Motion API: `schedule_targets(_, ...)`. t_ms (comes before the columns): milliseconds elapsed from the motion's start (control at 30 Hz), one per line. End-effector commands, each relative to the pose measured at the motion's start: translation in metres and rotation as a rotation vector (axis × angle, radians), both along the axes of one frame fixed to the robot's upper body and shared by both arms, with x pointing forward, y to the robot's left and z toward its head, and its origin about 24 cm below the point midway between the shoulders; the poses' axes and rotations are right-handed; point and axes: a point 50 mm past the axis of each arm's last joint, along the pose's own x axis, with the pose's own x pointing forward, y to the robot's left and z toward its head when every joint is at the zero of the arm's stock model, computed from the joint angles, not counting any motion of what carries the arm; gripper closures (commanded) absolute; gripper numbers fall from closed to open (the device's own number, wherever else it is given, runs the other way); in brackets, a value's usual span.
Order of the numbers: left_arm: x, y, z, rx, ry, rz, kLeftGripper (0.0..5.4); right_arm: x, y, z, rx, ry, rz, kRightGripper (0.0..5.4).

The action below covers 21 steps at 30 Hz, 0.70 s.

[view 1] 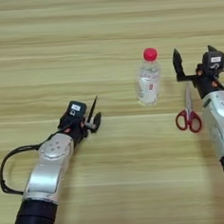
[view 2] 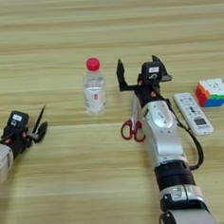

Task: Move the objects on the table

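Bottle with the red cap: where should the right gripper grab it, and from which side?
Grip the bottle around its clear body at the label, below the red cap. It stands upright and its body is round, so a level grasp probably suits. Come from the bottle's right: the right gripper is already beside it there, fingers open, with bare table between them. The scissors lie lower, likely clear of that path.

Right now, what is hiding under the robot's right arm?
Red-handled scissors lie on the table partly under the right gripper and forearm. Both red handles and part of the blades show; the blade tips are covered by the arm. The bottle stands apart, uncovered.
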Motion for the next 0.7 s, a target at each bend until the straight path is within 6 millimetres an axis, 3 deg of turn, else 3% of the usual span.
schedule_targets(33, -0.0141, 0.0109, -0.0234, 0.045, 0.12, 0.039, 1.72, 0.0006, -0.0013, -0.0013, 0.002, 0.019, -0.007, 0.0)
schedule_targets(700, -0.0148, 0.0121, -0.0238, 0.028, 0.128, 0.046, 3.48, 0.0009, -0.002, -0.0012, 0.003, 0.018, -0.01, 0.0)
